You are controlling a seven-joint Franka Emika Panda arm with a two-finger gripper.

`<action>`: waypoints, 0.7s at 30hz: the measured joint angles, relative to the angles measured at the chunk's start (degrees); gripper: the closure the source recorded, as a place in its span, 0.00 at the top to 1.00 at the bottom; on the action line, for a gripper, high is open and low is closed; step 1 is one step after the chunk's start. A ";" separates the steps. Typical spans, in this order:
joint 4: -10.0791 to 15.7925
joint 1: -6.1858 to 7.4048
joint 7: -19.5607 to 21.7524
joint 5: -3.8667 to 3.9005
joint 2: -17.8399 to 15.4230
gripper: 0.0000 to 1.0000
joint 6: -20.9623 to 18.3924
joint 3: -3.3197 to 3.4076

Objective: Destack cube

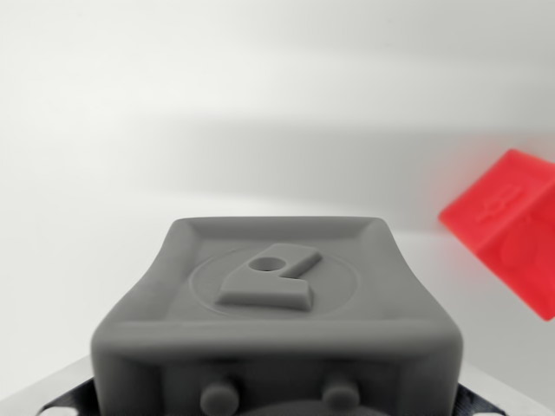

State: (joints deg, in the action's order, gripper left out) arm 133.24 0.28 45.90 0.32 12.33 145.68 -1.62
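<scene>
You see the grey cube (276, 316) filling the lower middle of the wrist view, right under the camera (a raised emblem on its top face). The red cube (512, 227) lies well apart toward the wrist view's right. Fingers aren't visible, so you cannot tell their spread.

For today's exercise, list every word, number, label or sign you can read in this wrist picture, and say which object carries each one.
Raised figure in a ring on the top face of the grey moulded plastic cube: it looks like a "6" or "9", but which one cannot be told.
Embossed mark on the red plastic cube at the wrist view's right: too blurred to read.
No other text, brand or label shows.
</scene>
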 joint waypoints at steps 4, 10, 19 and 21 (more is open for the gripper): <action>-0.09 0.25 -1.10 0.10 -0.08 0.00 -0.20 -0.35; -0.25 0.57 -2.57 0.27 -0.13 0.00 -0.42 -0.83; -0.52 1.20 -4.91 0.46 -0.16 0.00 -0.74 -1.47; -0.57 1.32 -5.37 0.49 -0.16 0.00 -0.80 -1.58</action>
State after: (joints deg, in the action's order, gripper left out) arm 132.66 1.59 40.52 0.81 12.17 144.88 -3.20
